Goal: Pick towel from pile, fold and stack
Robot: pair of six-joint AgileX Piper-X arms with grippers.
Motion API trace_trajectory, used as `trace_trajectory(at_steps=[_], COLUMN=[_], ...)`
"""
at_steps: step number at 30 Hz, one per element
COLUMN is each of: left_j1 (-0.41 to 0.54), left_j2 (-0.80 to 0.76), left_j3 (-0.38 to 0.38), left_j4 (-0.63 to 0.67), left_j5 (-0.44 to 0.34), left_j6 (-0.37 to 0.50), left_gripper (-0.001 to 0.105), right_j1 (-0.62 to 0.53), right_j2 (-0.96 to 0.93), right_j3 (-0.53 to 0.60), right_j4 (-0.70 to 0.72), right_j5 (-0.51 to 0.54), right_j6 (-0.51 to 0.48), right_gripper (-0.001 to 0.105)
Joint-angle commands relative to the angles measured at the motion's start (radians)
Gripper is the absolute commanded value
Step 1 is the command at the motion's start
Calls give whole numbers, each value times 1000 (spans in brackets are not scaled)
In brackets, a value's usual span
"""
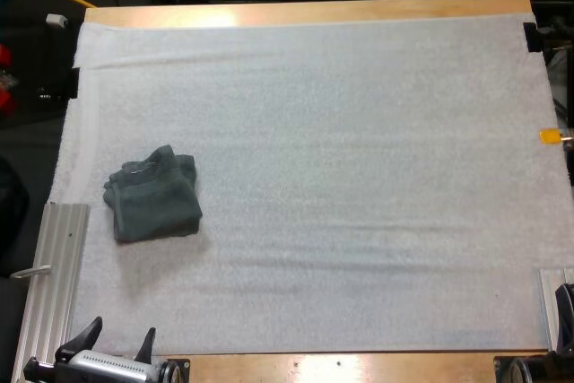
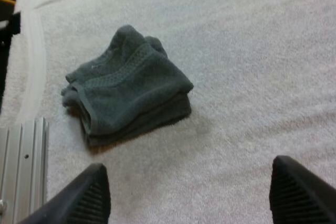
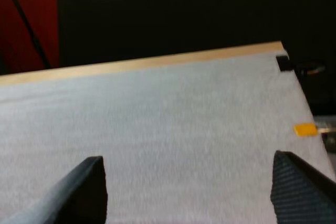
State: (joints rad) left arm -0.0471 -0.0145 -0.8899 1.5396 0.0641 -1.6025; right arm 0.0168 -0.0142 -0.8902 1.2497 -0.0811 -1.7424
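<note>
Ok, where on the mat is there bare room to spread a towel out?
Nearly all of the white mat is bare: everything from the folded towel stack across to the right edge, and the whole far side. The one crowded patch is near left, where the stack lies beside the metal rail, ahead of the open left gripper.

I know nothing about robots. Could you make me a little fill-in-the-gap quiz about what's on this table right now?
1. On the white mat lies a folded, dark grey-green ___.
2. The left gripper holds nothing, and its fingers are ___.
3. Of the two grippers, the towel lies nearer the ___ one.
4. The right gripper hangs open over bare ___.

Missing words: towel; open; left; mat.
</note>
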Motion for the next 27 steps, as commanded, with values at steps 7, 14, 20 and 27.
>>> trace_trajectory(at_steps=[7,14,20,27], left_j1=[1,1,1,1], left_j2=[-136,-136,-136,-134], left_j3=[4,17,66,183], left_j4=[30,-55,-269,-474], left_j5=[31,44,44,44], left_j6=[-14,-14,-14,-14], left_gripper=[61,61,61,61], right_j1=[-2,-2,-2,-2], right_j2=[-42,-42,-40,-39], right_j3=[10,50,128,238], right_j4=[95,13,-114,-202], right_j5=[16,16,16,16], right_j6=[-6,-6,-4,-10], right_gripper=[64,64,64,64])
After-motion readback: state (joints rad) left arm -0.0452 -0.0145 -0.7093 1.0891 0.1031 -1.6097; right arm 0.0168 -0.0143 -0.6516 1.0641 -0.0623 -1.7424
